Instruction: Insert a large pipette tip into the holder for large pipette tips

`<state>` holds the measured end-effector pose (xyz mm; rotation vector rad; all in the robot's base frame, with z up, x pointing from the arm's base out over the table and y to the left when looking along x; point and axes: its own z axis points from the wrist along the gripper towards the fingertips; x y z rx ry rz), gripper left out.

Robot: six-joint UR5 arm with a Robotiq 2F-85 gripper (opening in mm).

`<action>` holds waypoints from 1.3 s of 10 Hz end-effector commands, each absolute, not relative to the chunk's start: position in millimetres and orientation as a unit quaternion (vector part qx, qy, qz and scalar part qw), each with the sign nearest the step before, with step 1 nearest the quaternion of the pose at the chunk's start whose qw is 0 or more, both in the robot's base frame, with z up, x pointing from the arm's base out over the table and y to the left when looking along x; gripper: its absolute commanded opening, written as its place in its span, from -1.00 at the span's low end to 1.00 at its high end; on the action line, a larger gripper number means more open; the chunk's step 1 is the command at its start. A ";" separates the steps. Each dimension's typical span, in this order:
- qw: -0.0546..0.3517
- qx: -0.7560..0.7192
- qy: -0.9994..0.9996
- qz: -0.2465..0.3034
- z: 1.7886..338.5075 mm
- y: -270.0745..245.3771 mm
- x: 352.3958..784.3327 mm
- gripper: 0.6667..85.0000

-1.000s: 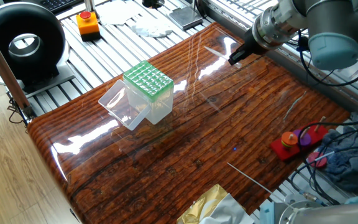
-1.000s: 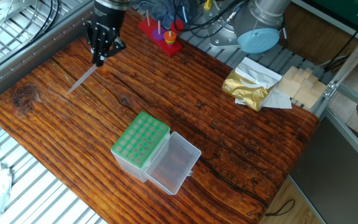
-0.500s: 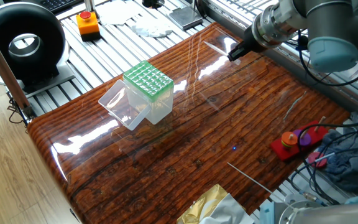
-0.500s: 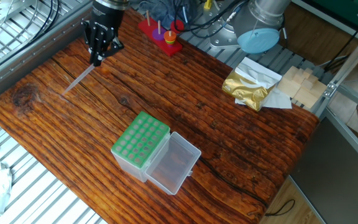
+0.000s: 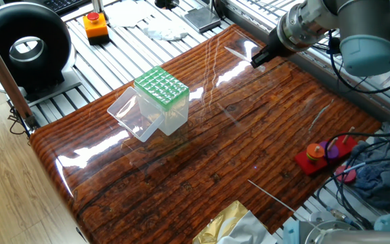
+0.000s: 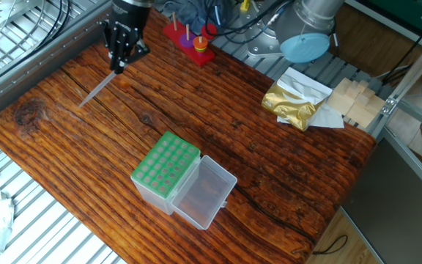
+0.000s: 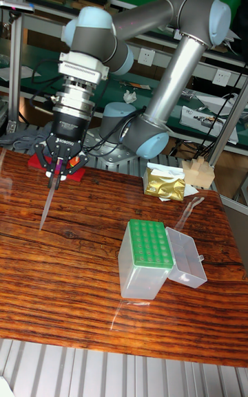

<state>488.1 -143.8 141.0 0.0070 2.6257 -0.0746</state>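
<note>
My gripper (image 6: 117,67) is shut on the top end of the large pipette tip (image 6: 95,91), a slim translucent tube. It slants down from the fingers, its point close to the wooden table (image 6: 269,169) at the far corner. In the tall fixed view the gripper (image 7: 55,175) points down at a slant and the tip (image 7: 47,206) hangs below it. The holder for large pipette tips (image 6: 164,169) is a clear box with a green grid top (image 5: 161,84), standing mid-table well away from the gripper (image 5: 256,60). Its clear lid (image 6: 206,192) lies open beside it.
No other tips lie loose on the table (image 5: 271,192) (image 5: 321,114). A red peg toy (image 5: 325,153) sits at the table edge near the arm's base, a gold foil bag (image 6: 291,103) at another edge. A black round device (image 5: 24,45) and an orange button (image 5: 95,26) stand off the table.
The gripper, still holding the tip, shifted a little to one side and came back, ending slightly higher. The holder has not moved.
</note>
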 end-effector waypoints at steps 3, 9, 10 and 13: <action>0.257 0.007 0.966 -0.032 148.6 -137.8 475.9 -0.99; 0.227 -0.052 0.972 -0.039 150.1 -144.3 473.7 -0.99; 0.222 -0.103 0.967 -0.066 150.3 -152.2 472.8 -0.99; 0.229 -0.190 0.951 -0.087 153.6 -150.9 479.6 -0.99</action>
